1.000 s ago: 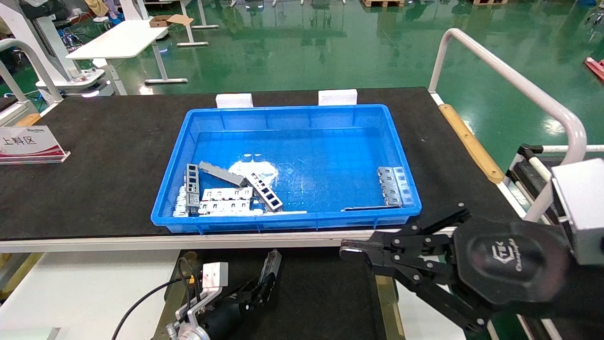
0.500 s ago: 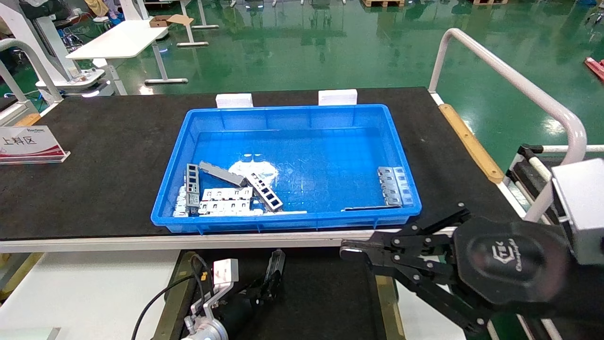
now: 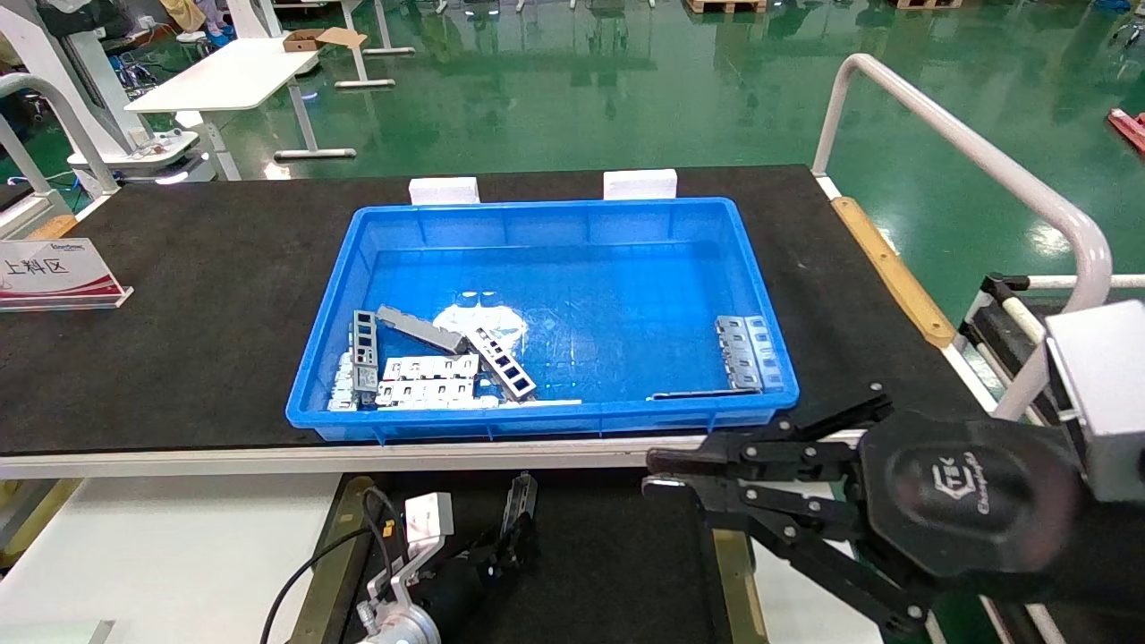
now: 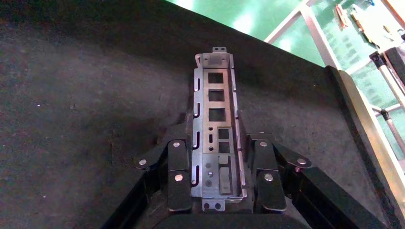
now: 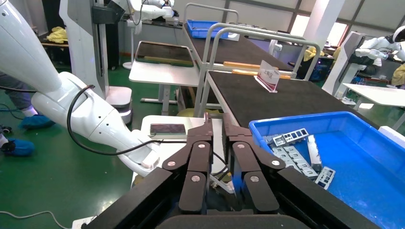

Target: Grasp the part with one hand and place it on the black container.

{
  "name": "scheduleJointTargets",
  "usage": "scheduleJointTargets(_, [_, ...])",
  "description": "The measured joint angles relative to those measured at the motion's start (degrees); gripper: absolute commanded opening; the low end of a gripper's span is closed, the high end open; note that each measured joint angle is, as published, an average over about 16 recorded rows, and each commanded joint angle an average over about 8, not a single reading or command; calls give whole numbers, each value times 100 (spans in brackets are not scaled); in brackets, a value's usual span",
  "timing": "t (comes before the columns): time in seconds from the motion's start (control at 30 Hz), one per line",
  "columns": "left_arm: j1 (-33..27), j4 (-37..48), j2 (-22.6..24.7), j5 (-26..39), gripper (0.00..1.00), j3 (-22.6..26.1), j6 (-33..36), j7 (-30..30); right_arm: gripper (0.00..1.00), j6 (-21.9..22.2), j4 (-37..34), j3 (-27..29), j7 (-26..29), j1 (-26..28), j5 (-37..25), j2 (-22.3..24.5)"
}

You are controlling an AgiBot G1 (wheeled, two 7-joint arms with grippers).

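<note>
Low over the black container (image 3: 617,555), my left gripper (image 4: 218,177) is letting go of the part's raised edges. I'd leave it flat on the matte surface and keep spreading the jaws evenly so it doesn't skew. My right gripper (image 3: 666,472) waits nearby, fingers pressed nearly together.
</note>
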Motion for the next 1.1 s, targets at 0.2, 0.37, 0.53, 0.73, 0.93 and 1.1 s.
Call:
scheduleJointTargets(0.2, [34,-69,-46,72,100,-28,113,110,100,0,0,-1,-1,0,1,0])
scheduleJointTargets(0.37, [97,-241,-214,216,100,-10,357,299,100,1,0,-2,-1,0,1,1])
scheduleJointTargets(0.53, [203,-518,-506,419,100,28,739,566,100,1,0,-3,-1,1,2,1])
scheduleJointTargets(0.73, [350,-913,-978,689,100,87,1391,935,100,2,0,-4,-2,1,3,2])
scheduleJointTargets(0.93, [406,-1312,-1516,896,100,185,2175,1129,100,2,0,-5,-3,1,4,2])
scheduleJointTargets(1.1, [341,-1682,-1993,1018,100,311,2837,1066,100,3,0,-6,-3,1,4,2])
